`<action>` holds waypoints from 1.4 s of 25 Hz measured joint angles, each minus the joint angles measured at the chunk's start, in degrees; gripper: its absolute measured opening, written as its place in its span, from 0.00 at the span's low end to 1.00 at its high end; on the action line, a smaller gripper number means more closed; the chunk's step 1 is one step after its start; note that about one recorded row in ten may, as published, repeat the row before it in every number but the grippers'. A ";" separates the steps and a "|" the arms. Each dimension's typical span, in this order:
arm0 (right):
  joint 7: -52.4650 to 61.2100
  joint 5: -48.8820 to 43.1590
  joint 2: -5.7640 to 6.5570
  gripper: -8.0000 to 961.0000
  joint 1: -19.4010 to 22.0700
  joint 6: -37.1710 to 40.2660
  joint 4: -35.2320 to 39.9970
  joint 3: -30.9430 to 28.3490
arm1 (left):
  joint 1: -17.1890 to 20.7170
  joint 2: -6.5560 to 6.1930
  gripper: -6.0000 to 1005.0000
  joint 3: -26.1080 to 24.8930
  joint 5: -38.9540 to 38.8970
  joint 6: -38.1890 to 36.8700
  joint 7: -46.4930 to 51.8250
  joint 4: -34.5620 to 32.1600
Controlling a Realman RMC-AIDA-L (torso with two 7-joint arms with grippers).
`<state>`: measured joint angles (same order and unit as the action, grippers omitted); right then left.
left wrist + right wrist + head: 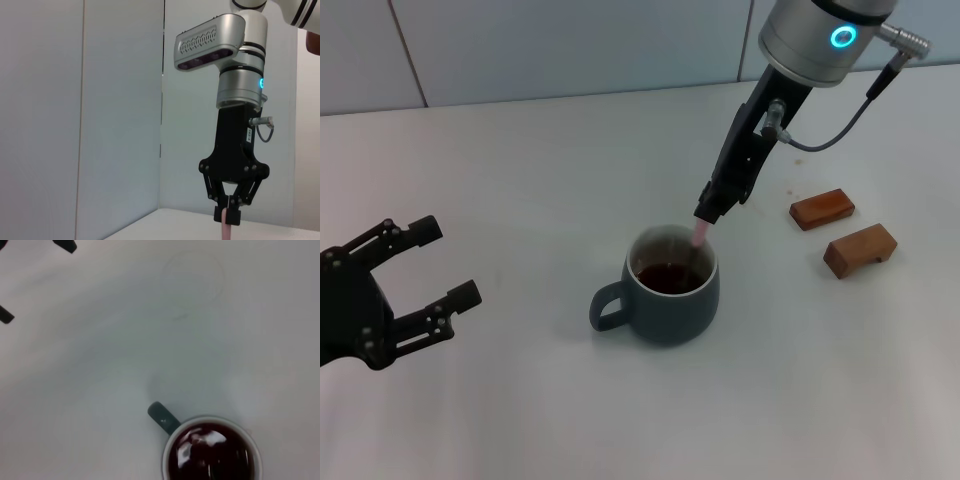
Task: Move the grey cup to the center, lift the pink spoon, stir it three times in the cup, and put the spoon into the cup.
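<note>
The grey cup (667, 297) stands mid-table with dark brown liquid inside and its handle pointing toward my left side. Directly above its far rim, my right gripper (708, 212) is shut on the pale handle of the pink spoon (700, 236), which hangs steeply down with its lower end inside the cup. The left wrist view shows that same right gripper (227, 216) pinching the pink spoon (226, 231) from the side. The right wrist view looks straight down at the cup (167, 450). My left gripper (450, 262) rests open at the near left, well away from the cup.
Two small brown wooden blocks (821, 208) (860, 249) lie on the white table (520, 180) to the right of the cup. A pale wall runs along the table's far edge. The left gripper's dark fingertips (65, 245) show in a corner of the right wrist view.
</note>
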<state>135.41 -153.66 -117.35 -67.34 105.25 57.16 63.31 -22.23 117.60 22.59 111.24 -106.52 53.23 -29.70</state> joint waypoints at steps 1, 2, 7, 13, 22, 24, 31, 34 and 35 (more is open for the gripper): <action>0.02 -0.16 -0.04 0.13 -0.09 0.09 -0.12 0.04 | -0.04 0.00 0.83 0.00 0.00 0.00 0.05 0.00; 0.02 -0.28 -0.09 0.13 -0.12 0.17 -0.15 0.23 | -0.08 -0.01 0.83 0.00 0.00 0.01 0.08 0.00; -0.16 -0.34 -0.82 0.28 0.84 0.27 1.98 1.22 | -0.18 -0.02 0.83 -0.01 -0.02 0.09 0.11 0.00; -0.35 0.67 -1.52 0.40 3.30 -0.63 7.04 0.36 | -0.19 0.03 0.83 0.00 -0.06 0.17 0.11 -0.01; -12.12 27.68 -1.47 0.52 25.99 -11.00 25.47 -4.60 | -0.19 0.06 0.83 0.20 -0.08 0.18 0.04 0.00; -16.98 35.83 -1.40 0.52 30.97 -13.00 24.56 -7.62 | -0.27 0.00 0.83 0.37 -0.02 0.17 0.18 0.00; -36.49 50.40 -0.05 0.60 41.08 -11.96 9.83 -19.12 | -0.69 -0.31 0.83 0.45 0.38 0.61 1.49 0.00; -47.28 50.64 1.08 0.68 41.96 -10.79 -0.08 -24.28 | -1.07 -0.45 0.83 0.84 0.50 0.87 2.27 0.00; -50.95 50.57 1.84 0.70 42.06 -10.01 -3.65 -25.44 | -1.10 -0.50 0.83 1.18 0.53 1.04 2.47 0.00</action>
<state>84.46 -103.09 -115.51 -25.28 95.25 53.51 37.86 -23.33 117.10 23.77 111.77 -105.48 55.70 -29.70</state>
